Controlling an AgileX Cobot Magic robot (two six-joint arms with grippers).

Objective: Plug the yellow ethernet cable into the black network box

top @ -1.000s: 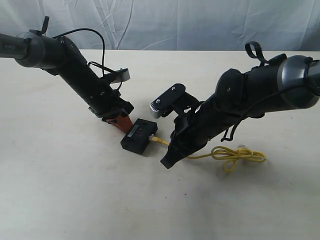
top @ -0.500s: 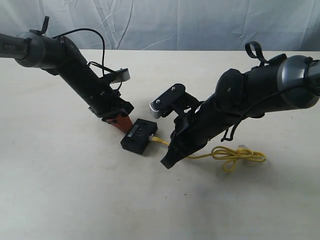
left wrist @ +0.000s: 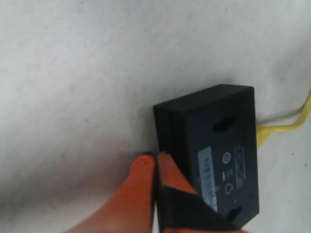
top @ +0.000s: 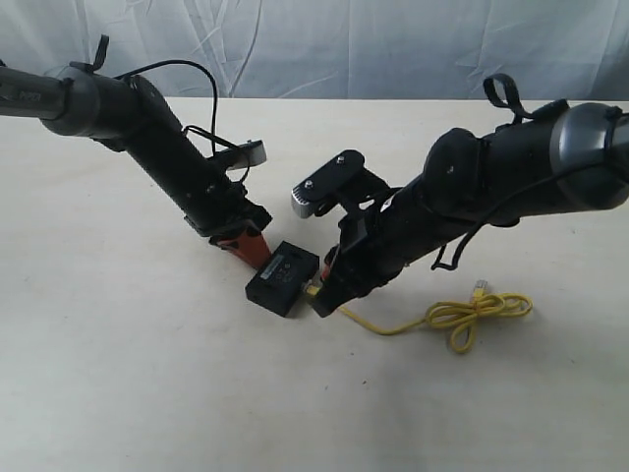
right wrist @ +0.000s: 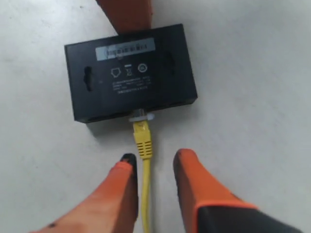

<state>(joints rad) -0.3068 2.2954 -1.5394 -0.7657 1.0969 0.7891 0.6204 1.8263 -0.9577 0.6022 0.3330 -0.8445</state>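
Observation:
The black network box (top: 283, 277) lies flat on the table, label side up. The yellow ethernet cable (top: 472, 313) runs from a loose coil on the right to the box, and its clear plug (right wrist: 140, 116) sits at the port in the box's (right wrist: 129, 92) side. My right gripper (right wrist: 153, 158) is open, its orange fingers straddling the cable (right wrist: 144, 145) just behind the plug. My left gripper (left wrist: 156, 158) is shut with nothing in it, its tips touching the opposite side of the box (left wrist: 218, 141). In the exterior view the left gripper (top: 254, 254) and right gripper (top: 319, 295) flank the box.
The pale tabletop (top: 147, 374) stretches around the box, with a white cloth backdrop (top: 393, 49) behind it. The cable's free end (top: 479, 287) lies by the coil at the right.
The right gripper has opened and risen slightly, leaving the plug at the box's side. The left arm, the box and the coil have shifted slightly right.

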